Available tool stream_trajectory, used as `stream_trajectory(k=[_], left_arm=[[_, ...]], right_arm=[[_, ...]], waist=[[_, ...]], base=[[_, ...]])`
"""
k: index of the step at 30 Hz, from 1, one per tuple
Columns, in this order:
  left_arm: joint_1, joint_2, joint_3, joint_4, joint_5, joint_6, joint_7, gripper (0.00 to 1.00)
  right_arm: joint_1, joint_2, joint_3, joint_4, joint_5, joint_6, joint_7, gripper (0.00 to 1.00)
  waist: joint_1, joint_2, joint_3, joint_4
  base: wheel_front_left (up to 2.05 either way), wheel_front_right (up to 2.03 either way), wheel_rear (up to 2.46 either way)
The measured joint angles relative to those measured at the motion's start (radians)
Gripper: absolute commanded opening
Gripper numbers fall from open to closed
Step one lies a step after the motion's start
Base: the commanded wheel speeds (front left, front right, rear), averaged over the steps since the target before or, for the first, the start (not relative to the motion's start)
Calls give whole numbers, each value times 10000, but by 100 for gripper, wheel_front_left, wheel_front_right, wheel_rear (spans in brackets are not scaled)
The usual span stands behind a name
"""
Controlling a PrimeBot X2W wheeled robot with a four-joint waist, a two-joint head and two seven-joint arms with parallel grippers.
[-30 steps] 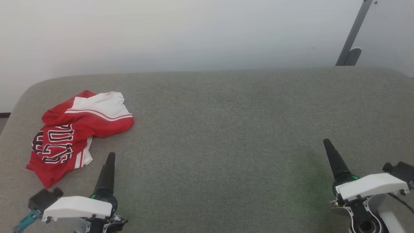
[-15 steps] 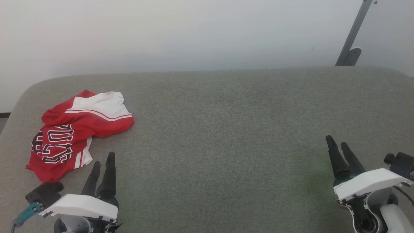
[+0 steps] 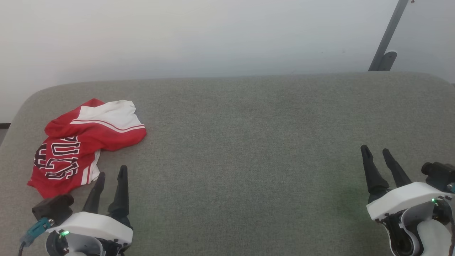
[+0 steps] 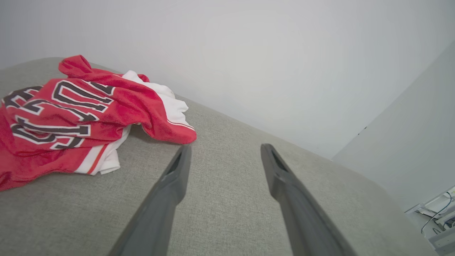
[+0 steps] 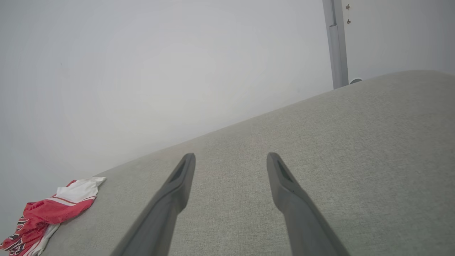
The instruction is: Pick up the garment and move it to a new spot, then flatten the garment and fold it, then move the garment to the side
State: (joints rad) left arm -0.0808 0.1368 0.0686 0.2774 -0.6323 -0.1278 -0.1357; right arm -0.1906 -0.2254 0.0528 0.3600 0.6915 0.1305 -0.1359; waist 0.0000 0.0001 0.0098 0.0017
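Grey padded table [image 3: 249, 149], crumpled garment [image 3: 78, 142] atop

I steer by the padded grey-green surface [image 3: 241, 142], a woven cloth with rounded far corners that spreads across the head view. Directly behind its far edge stands a plain white wall [image 3: 199, 35]. Behind the surface's far right corner a slim grey metal pole [image 3: 389, 32] runs up the wall, its rounded foot [image 3: 388, 58] just above the surface's edge. Off the surface's left edge I see a short dark strip [image 3: 4, 126]. A faint green tint [image 3: 350, 197] lies on the surface towards its near right. In the left wrist view, beyond the surface's edge, I make out loose cables [image 4: 439, 213], too small to identify.
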Motion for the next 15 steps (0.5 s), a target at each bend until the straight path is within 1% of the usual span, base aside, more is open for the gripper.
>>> stream_trajectory(k=[10, 15], left_arm=[[148, 52, 46, -270, 1544, -2, -297, 100], [165, 71, 23, -318, 2140, -2, -431, 100]], right_arm=[[-99, -130, 19, 40, -1254, 0, -301, 100], [-162, -171, -59, 90, -1829, 0, -405, 100]], waist=[[0, 0, -33, -48], [0, 0, -68, -63]], base=[[0, 0, 0], [0, 0, 0]])
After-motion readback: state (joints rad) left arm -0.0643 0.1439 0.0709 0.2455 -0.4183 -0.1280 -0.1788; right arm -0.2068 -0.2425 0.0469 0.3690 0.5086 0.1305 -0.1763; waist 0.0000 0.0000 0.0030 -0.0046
